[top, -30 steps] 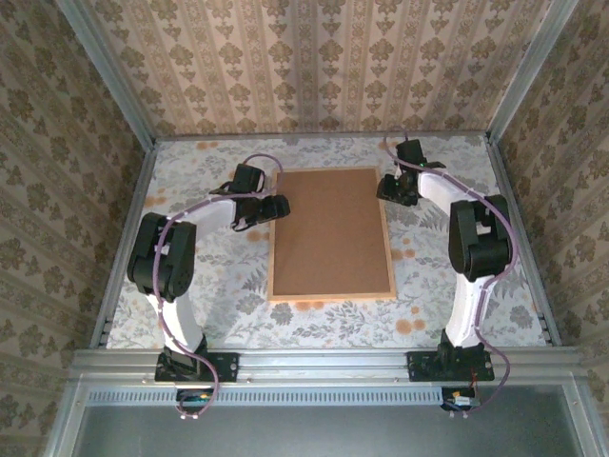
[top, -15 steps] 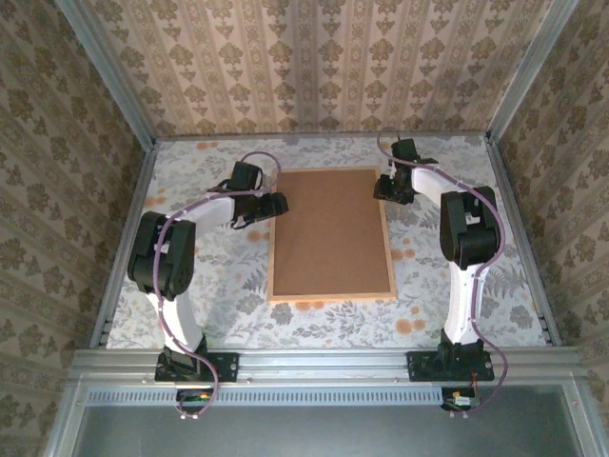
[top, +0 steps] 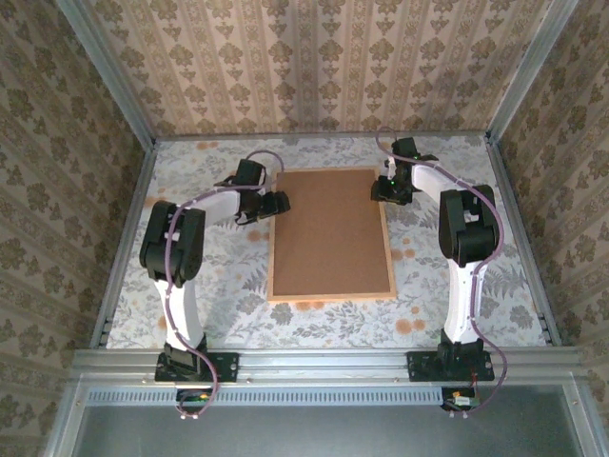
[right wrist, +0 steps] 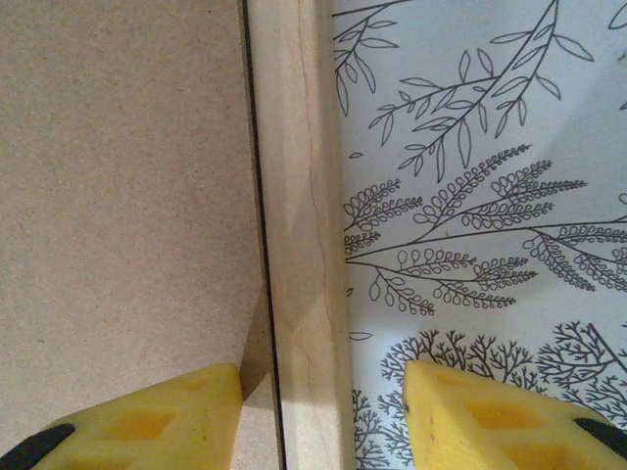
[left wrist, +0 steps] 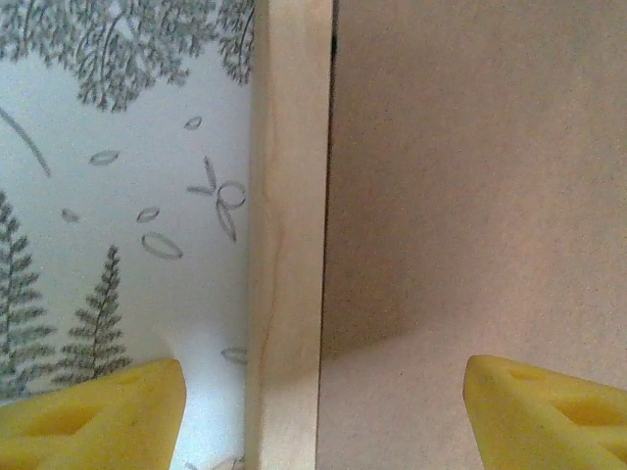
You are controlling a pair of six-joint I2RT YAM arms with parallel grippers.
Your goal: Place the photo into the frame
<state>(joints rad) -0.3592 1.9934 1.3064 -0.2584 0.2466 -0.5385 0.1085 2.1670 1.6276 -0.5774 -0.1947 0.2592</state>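
The frame (top: 330, 297) lies flat in the middle of the table (top: 219, 286), slightly nearer the far edge, long sides running near to far. It is back side up, and the brown backing board (top: 330, 233) fills it inside the thin light wood moulding.

The left gripper (top: 276, 203) is at the frame's left long side, near its far-left corner. Its claw is spread. In the left wrist view the two yellow fingers (left wrist: 98, 406) straddle the moulding, one over the floral table cover and the other over the board. Both are clear of the wood, nothing pinched.

The right gripper (top: 381, 188) is at the frame's right long side, close to the far-right corner. Its claw is also spread, but narrower. In the right wrist view one yellow finger (right wrist: 147, 421) is over the board just beside the moulding and the other is over the table cover, with a gap to the wood. Nothing is gripped. Cannot tell whether the fingertips touch the surfaces below.
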